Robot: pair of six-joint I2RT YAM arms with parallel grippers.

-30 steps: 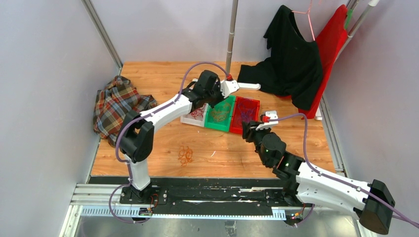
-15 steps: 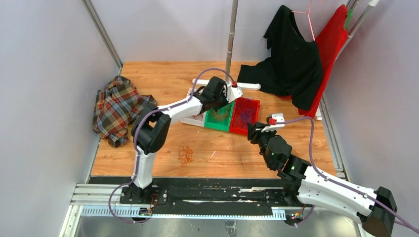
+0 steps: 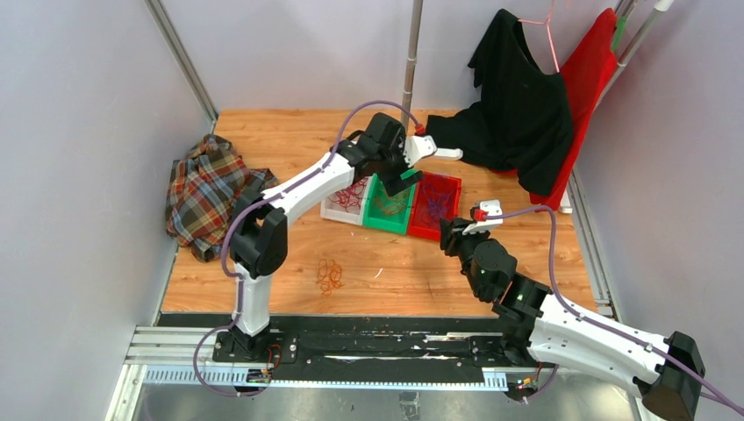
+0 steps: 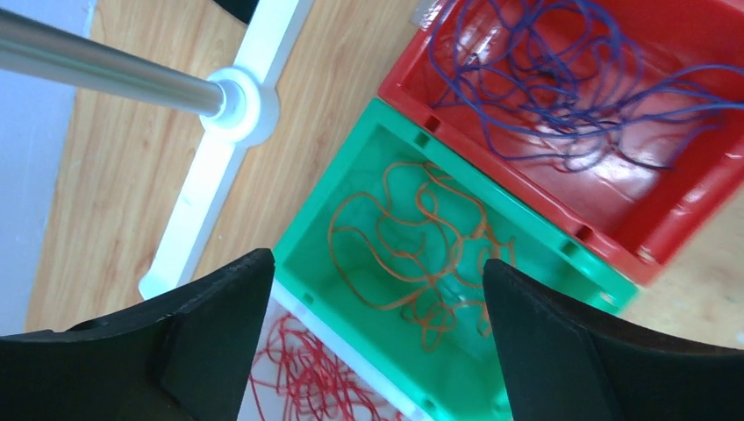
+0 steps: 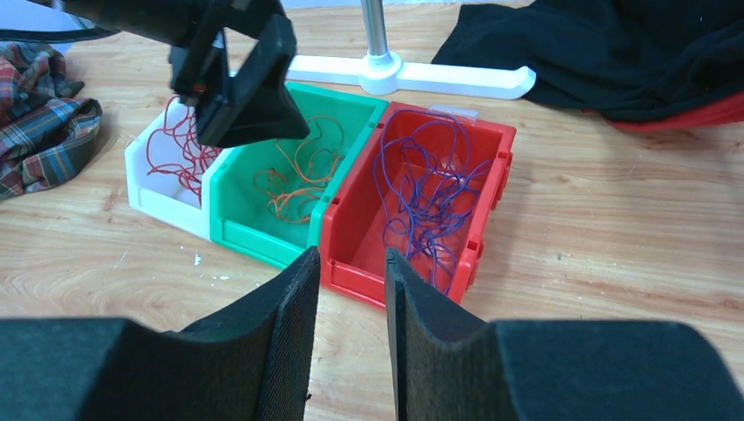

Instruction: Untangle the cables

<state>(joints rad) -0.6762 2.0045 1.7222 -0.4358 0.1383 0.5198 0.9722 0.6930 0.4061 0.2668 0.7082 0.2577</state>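
The cables lie sorted in three bins: red cables [image 3: 349,195] in the white bin [image 3: 332,212], orange cables [image 3: 392,203] in the green bin [image 3: 383,224], purple cables [image 3: 436,200] in the red bin [image 3: 423,231]. A small orange clump [image 3: 330,274] lies loose on the table. My left gripper [image 3: 399,180] hangs over the green bin, jaws wide open and empty; its wrist view looks down on the orange cables [image 4: 412,241]. My right gripper [image 5: 351,259] hovers in front of the red bin, its jaws a narrow gap apart with nothing between them.
A plaid cloth [image 3: 211,189] lies at the table's left edge. A black garment [image 3: 518,96] over a red one [image 3: 588,79] fills the back right. A metal pole [image 3: 408,70] rises from a white base [image 3: 443,153] just behind the bins.
My left gripper stayed above the green bin and went from shut to wide open. The right arm shifted slightly right and its jaws narrowed a little.
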